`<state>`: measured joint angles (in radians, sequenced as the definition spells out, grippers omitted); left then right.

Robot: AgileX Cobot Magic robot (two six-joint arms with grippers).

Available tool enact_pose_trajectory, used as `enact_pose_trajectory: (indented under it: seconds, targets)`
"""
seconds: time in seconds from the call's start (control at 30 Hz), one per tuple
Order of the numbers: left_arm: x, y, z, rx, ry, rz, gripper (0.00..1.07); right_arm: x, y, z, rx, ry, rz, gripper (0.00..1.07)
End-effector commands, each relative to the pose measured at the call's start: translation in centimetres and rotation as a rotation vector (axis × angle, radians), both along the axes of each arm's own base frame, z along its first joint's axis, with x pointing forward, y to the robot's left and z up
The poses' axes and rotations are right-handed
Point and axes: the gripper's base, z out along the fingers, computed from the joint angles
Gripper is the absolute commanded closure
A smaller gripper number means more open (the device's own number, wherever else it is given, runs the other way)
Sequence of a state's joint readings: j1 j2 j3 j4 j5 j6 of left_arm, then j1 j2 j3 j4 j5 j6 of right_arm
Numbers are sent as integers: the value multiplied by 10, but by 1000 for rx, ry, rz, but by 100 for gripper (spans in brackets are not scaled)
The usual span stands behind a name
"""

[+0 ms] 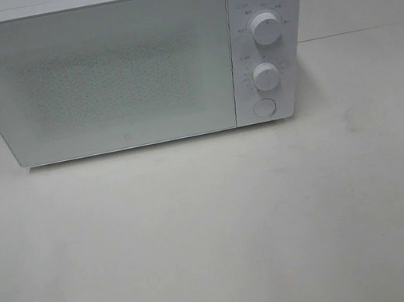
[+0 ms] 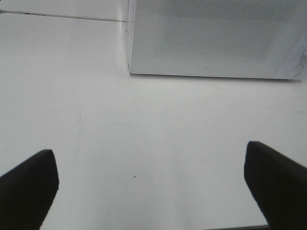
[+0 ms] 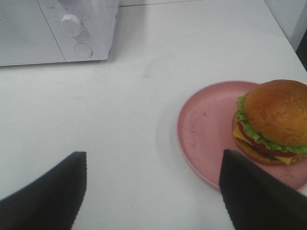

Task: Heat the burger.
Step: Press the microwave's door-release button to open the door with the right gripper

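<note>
Your left gripper [image 2: 151, 167] is spread wide with only bare white table [image 2: 144, 124] between its dark fingers [image 2: 29, 187], gripping nothing, and it points at the shut door of the white microwave [image 2: 216, 38] further off; your right gripper [image 3: 153, 163] is also wide apart with nothing in it, hanging over the table with one finger [image 3: 254, 191] overlapping the rim of the pink plate [image 3: 206, 129] in the wrist view, contact not clear; the burger [image 3: 273, 122] sits upright on that plate, off-centre, with brown bun on top and lettuce, cheese and patty showing at the side; plate and burger are well apart from the microwave, nearer than it and to its right; in the high view only a sliver of the plate rim shows at the right edge and the burger is out of shot there; the microwave stands at the far side, its panel on the right with an upper knob [image 1: 266, 27], a lower knob [image 1: 265, 76] and a round button [image 1: 263, 107] under them
</note>
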<state>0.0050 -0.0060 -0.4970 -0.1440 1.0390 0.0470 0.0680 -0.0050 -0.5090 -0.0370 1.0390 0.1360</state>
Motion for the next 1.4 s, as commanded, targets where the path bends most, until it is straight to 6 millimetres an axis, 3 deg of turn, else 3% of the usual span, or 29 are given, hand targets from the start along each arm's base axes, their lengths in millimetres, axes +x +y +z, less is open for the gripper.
enact_pose_trajectory:
  seconds: [0.03,0.47,0.63,1.3,1.4]
  targets:
    - [-3,0,0,-5,-22,-5,9,-4,0,1,6,-29,-8,32]
    - [-3,0,0,-5,-22,-5,9,-4,0,1,6,-36,-7,32]
    - [-3,0,0,-5,-22,-5,9,-2,0,13,9,-41,-5,32]
    - [-3,0,0,-5,-22,-5,9,60,5,26,4,39,3,32]
    - [-3,0,0,-5,-22,-5,9,79,6,29,3,30,5,32]
